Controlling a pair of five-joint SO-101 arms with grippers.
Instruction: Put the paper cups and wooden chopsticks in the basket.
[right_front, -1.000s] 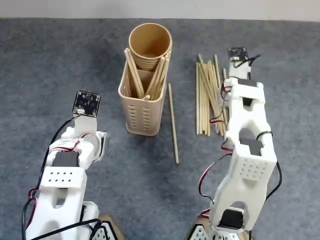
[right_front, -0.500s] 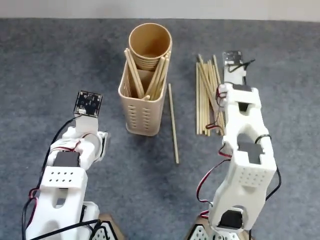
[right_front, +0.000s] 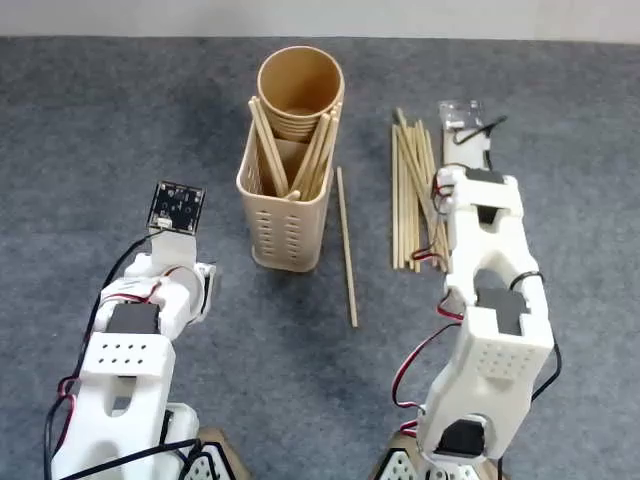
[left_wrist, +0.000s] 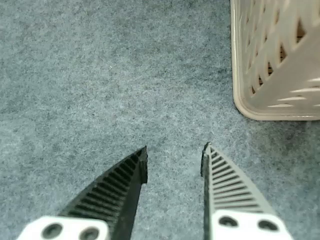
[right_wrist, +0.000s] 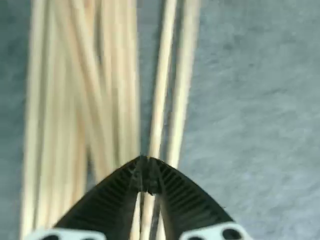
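Note:
A beige slotted basket (right_front: 285, 220) stands at mid-table, holding a stack of paper cups (right_front: 300, 88) and several wooden chopsticks (right_front: 318, 155). One loose chopstick (right_front: 346, 245) lies just right of the basket. Farther right lies a pile of chopsticks (right_front: 410, 195) with my right arm (right_front: 485, 250) stretched over its right side. My right gripper (right_wrist: 145, 172) is shut, its tips just above a chopstick (right_wrist: 162, 95) of that pile, which runs on beneath the fingers. Left of the basket (left_wrist: 272, 60), my left gripper (left_wrist: 175, 152) is open above bare carpet.
The table is covered in grey carpet (right_front: 120, 120). The left arm (right_front: 150, 310) sits at the front left, a little away from the basket's near corner. A pale wall edge (right_front: 320, 15) runs along the back.
The right arm has swung slightly left and stretched further over the chopstick pile. The left arm, the basket and the loose chopstick have not moved.

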